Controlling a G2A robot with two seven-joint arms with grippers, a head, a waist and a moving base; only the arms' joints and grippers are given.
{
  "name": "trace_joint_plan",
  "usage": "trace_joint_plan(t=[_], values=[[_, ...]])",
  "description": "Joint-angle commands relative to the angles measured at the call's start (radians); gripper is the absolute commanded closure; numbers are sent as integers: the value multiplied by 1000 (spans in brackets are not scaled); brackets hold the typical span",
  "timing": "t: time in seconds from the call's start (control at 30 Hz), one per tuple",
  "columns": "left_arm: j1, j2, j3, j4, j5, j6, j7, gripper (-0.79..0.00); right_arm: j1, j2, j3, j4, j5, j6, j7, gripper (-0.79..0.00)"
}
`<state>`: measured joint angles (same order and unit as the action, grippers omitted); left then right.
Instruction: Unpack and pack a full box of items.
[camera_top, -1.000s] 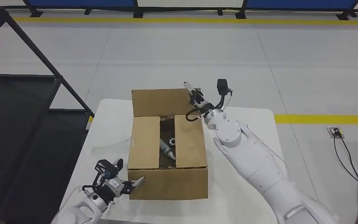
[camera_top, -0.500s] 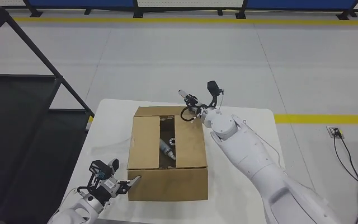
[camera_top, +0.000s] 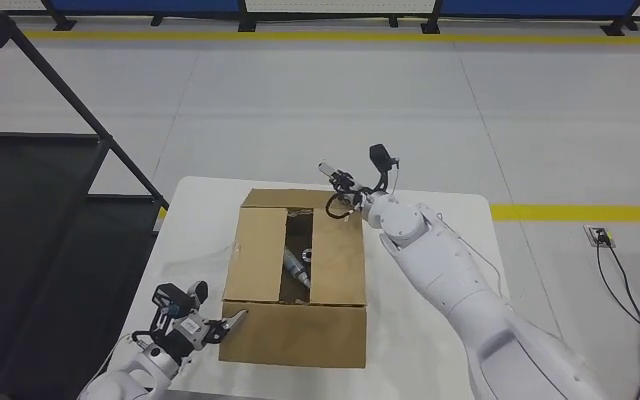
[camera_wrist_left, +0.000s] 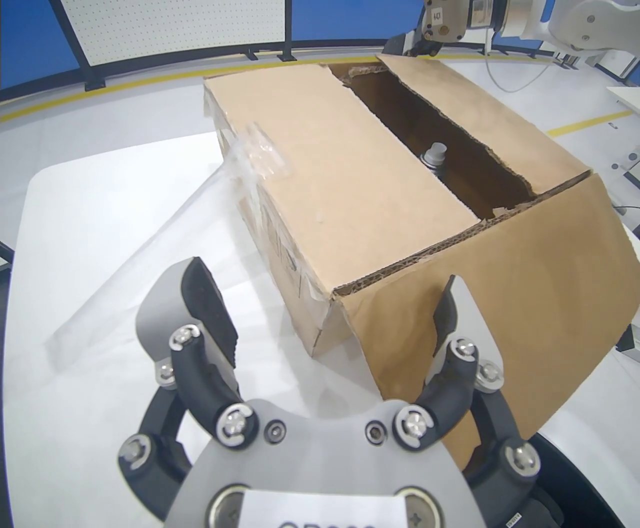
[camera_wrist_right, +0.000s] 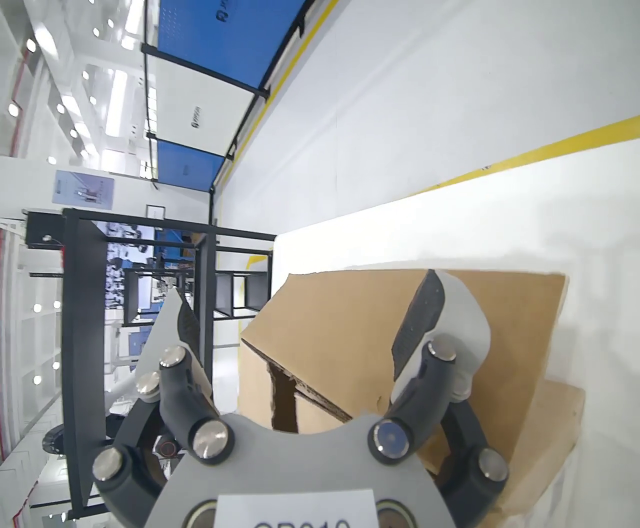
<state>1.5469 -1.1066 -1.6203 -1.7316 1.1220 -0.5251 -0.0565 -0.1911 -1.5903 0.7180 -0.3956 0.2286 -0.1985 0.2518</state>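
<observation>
A brown cardboard box (camera_top: 262, 250) stands in the middle of the white table (camera_top: 195, 225). Its two long top flaps lie nearly flat, with a gap between them. Through the gap shows a bottle with a grey cap (camera_wrist_left: 434, 152), also seen in the top view as the bottle (camera_top: 296, 268). My left gripper (camera_top: 228, 325) is open at the box's (camera_wrist_left: 325, 165) near left corner, and that corner and the near end flap (camera_wrist_left: 500, 310) sit between its fingers (camera_wrist_left: 210, 305). My right gripper (camera_top: 332, 190) is open over the far end flap (camera_wrist_right: 350, 310).
A strip of clear tape or film (camera_wrist_left: 150, 250) trails from the box's side onto the table. A black metal frame (camera_top: 80, 130) stands off the table's left edge. The table (camera_wrist_left: 100, 200) is bare left of the box; the right arm (camera_top: 450, 270) crosses its right side.
The far end flap, lying open and back a second ago, has swung up and inward as my right gripper moved left. My left gripper has barely moved and stays at the box's near left corner.
</observation>
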Motion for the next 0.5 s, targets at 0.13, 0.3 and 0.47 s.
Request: trace_joint_plan(t=[0.13, 0.3, 0.47], values=[[16, 0, -44, -7, -64, 25, 42, -785, -33, 9, 63, -89, 77, -108, 67, -785], [41, 2, -116, -9, -145, 51, 64, -785, -80, 21, 48, -193, 20, -72, 255, -785], [64, 2, -141, -9, -157, 61, 73, -785, -126, 33, 29, -273, -45, -9, 393, -785]])
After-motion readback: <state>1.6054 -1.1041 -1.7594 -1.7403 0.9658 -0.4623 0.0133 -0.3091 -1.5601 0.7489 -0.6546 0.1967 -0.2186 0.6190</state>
